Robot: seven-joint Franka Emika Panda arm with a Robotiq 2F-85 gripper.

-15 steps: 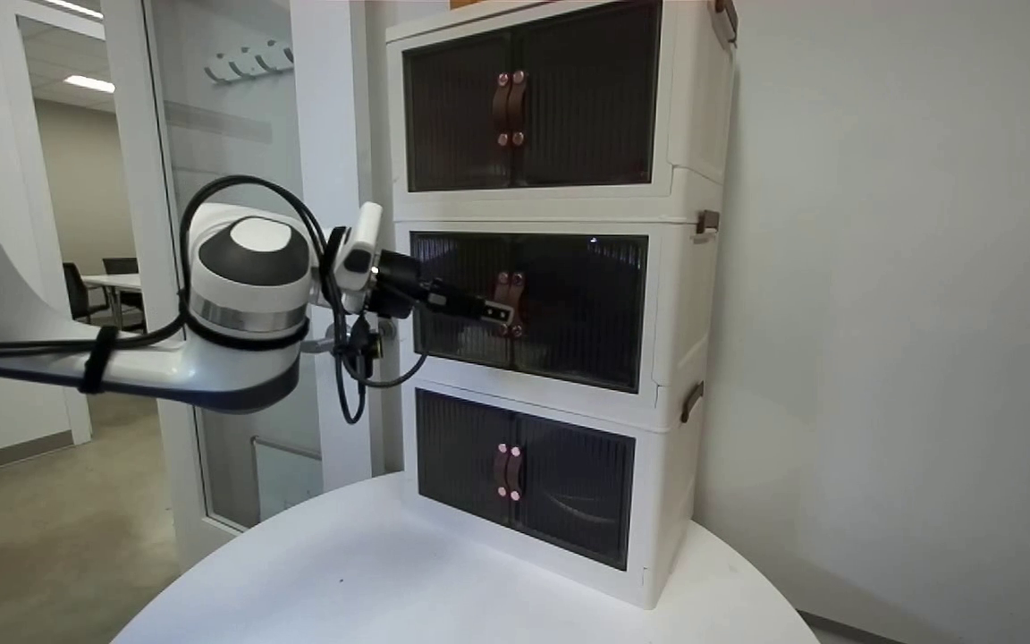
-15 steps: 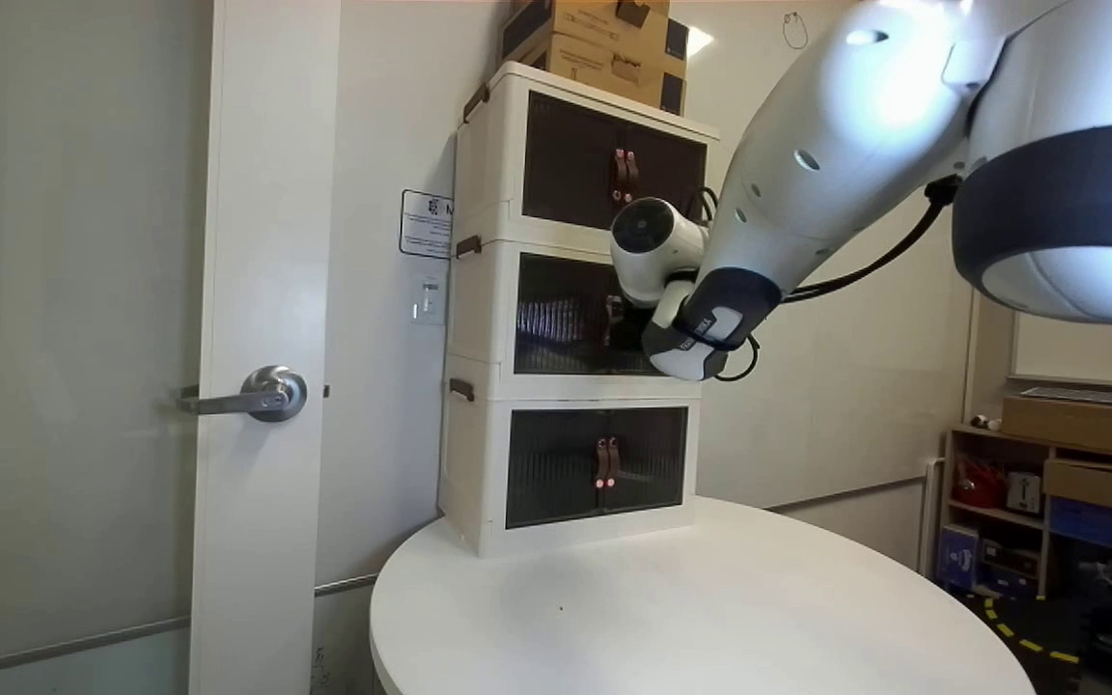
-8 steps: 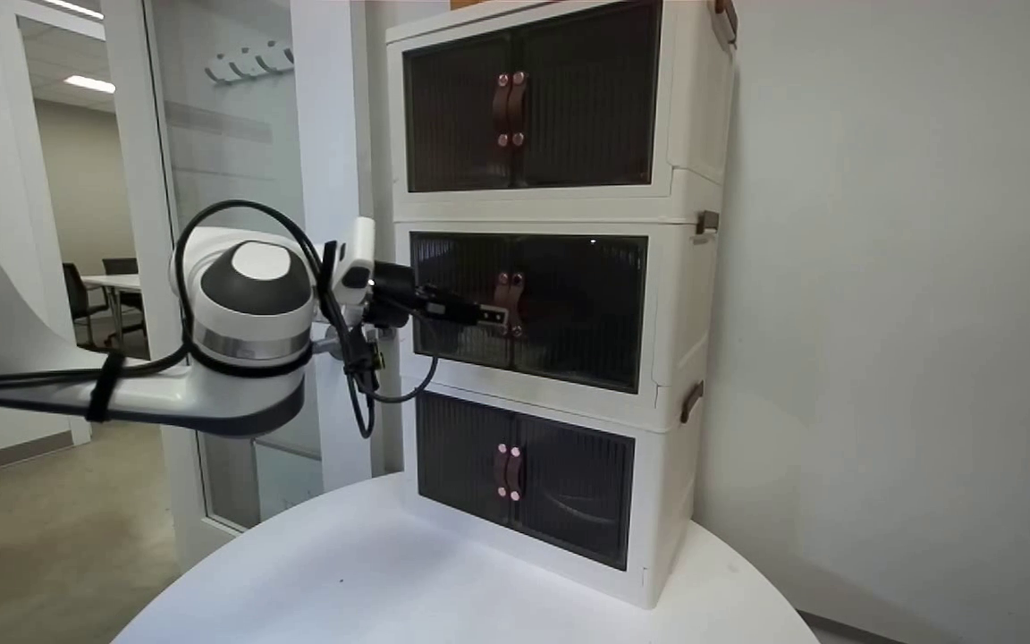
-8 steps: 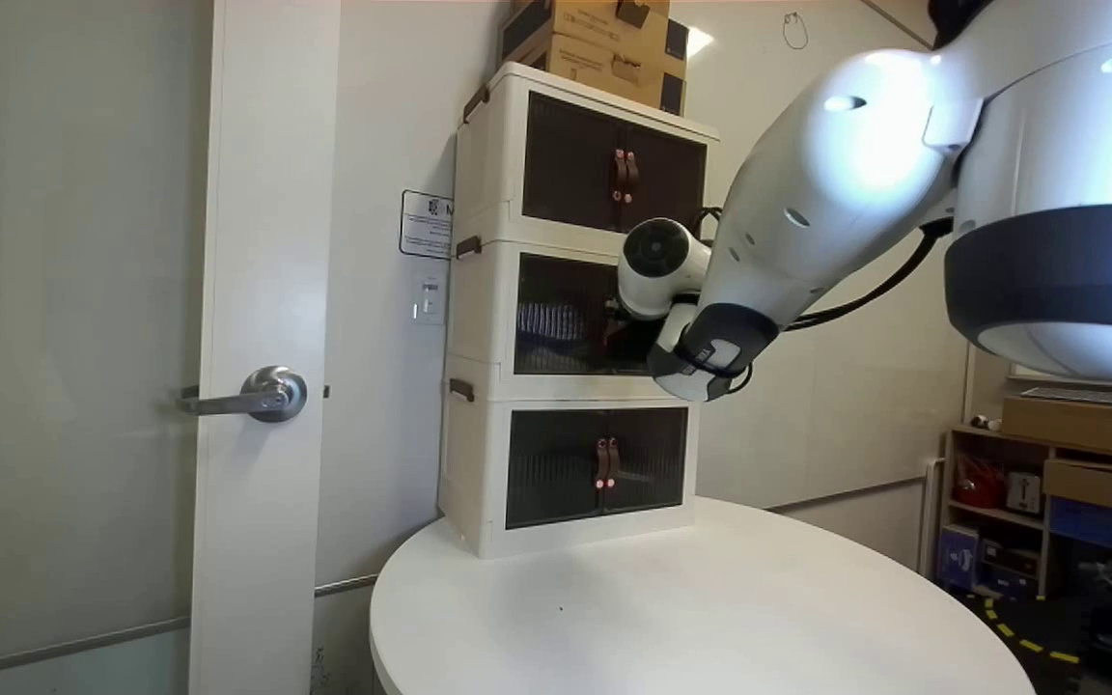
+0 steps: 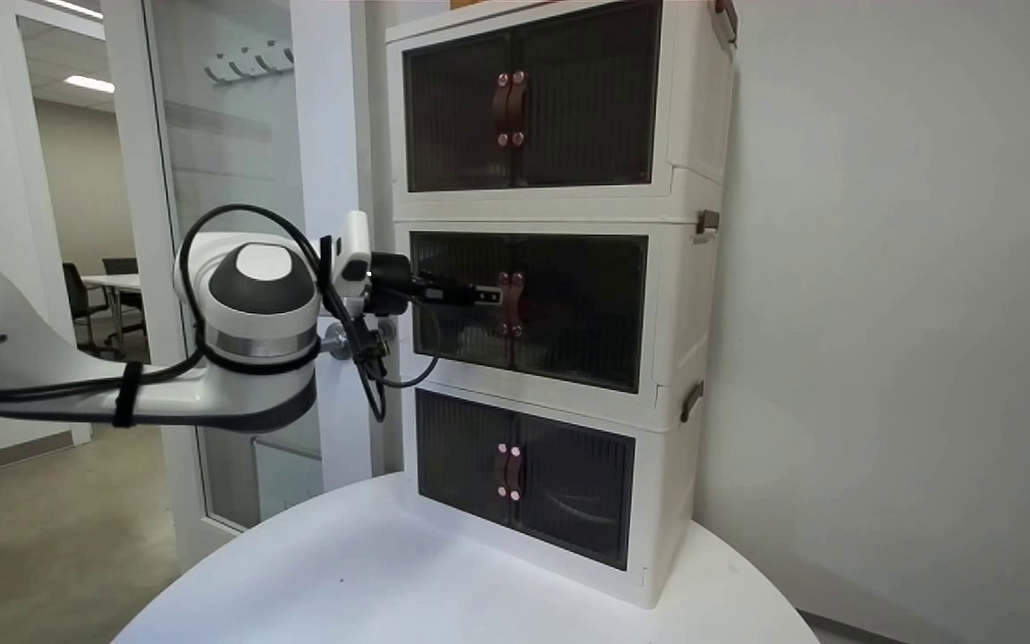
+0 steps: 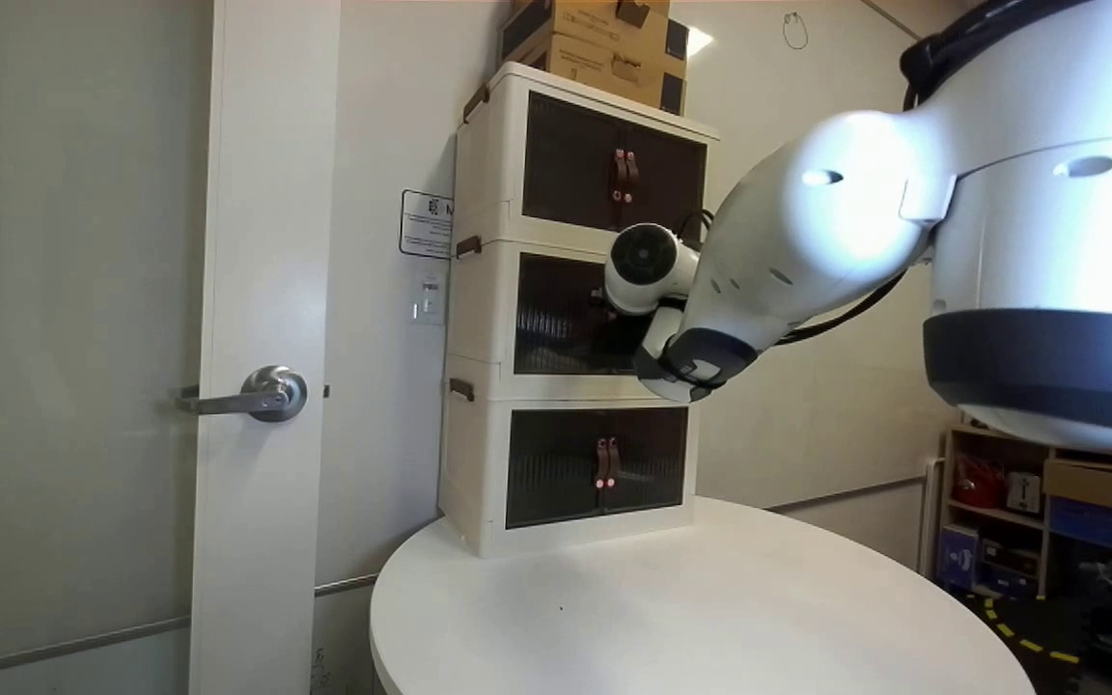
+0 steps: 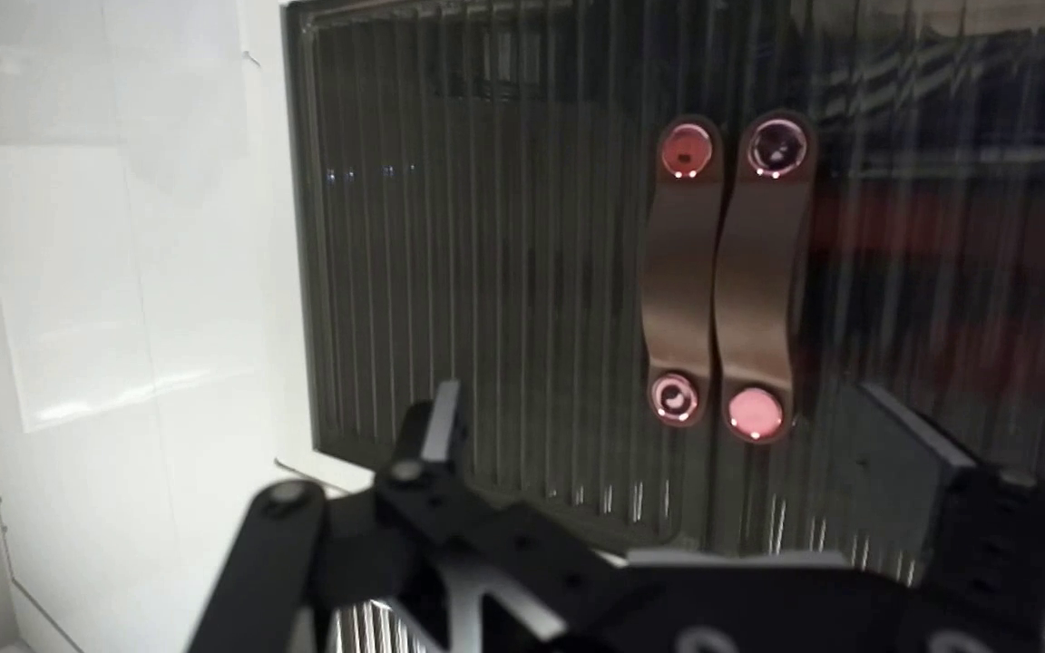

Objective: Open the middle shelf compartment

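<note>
Doors [image 7: 486, 272] on the middle compartment [image 5: 578, 313] sit closed, dark ribbed panels side by side in the white cabinet [image 5: 533, 395]. In both exterior views that compartment is the centre tier, with the top tier [image 5: 591, 107] at twelve o'clock from it and the bottom tier [image 5: 578, 483] at six, both closed too. In an exterior view I have the arm [image 5: 247, 331] at nine o'clock, cable [image 5: 242, 207] looped over it, jaws pointing to three, their tips near the handles [image 5: 516, 300] — whether they touch, I can't tell. My wrist view gives the jaws spread wide, one side at about eight o'clock from the handles, the other at four; the handles are brown straps, studded top and bottom, one on each door beside the seam. A red patch [image 7: 922, 222] shows dimly in the panel at three o'clock. The cabinet stands on a round white bench [image 5: 372, 546], spread around six o'clock. In an exterior view the arm [image 6: 807, 241] lies toward two o'clock and hides the compartment's three o'clock side — boxes [image 6: 614, 68] sit on the cabinet at twelve, and a door lever [image 6: 271, 396] is at nine.
</note>
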